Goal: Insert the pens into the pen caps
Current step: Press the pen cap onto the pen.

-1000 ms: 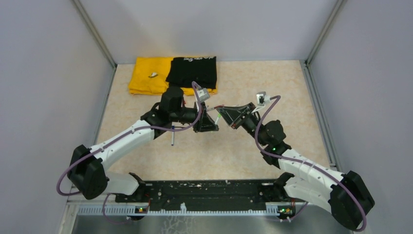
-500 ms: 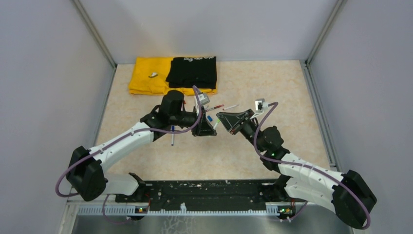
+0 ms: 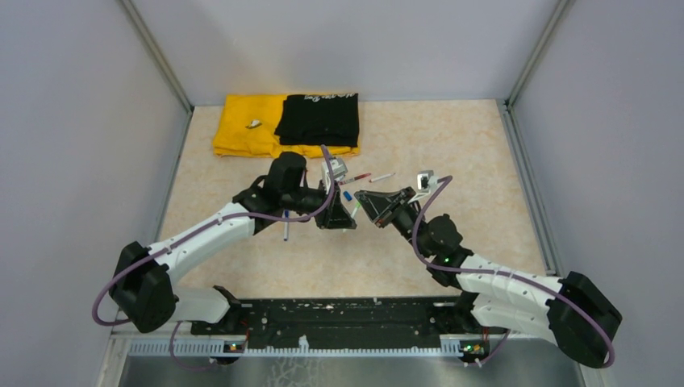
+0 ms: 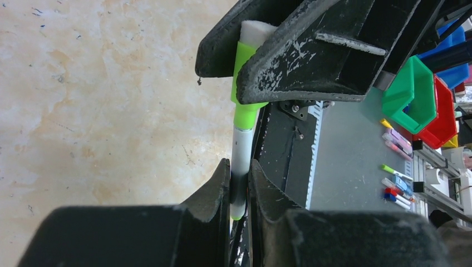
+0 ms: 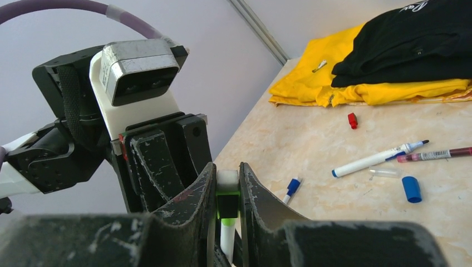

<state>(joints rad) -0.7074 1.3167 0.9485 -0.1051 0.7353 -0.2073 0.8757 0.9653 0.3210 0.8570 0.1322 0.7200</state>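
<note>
My left gripper [image 4: 239, 186] is shut on the white barrel of a green-tipped pen [image 4: 241, 161]. My right gripper [image 5: 227, 186] is shut on the green pen cap [image 5: 227, 201], which has a white end. The pen's front end sits inside the cap [image 4: 245, 83], and the two grippers meet tip to tip above mid-table [image 3: 353, 210]. On the table lie a white pen with a blue end [image 5: 378, 158], a maroon pen [image 5: 439, 154], a blue-capped pen [image 5: 292, 188], a blue cap [image 5: 412, 189] and a red cap [image 5: 352, 120]. The blue-capped pen [image 3: 285, 226] lies under the left arm.
A folded yellow cloth [image 3: 242, 129] and a black cloth [image 3: 319, 119] lie at the back of the table. A small clear cap [image 5: 384, 173] lies by the white pen. Grey walls close in the left, right and back sides.
My right gripper has moved down a little. The green cap now meets the pen held by the left gripper, which shifted slightly nearer.
</note>
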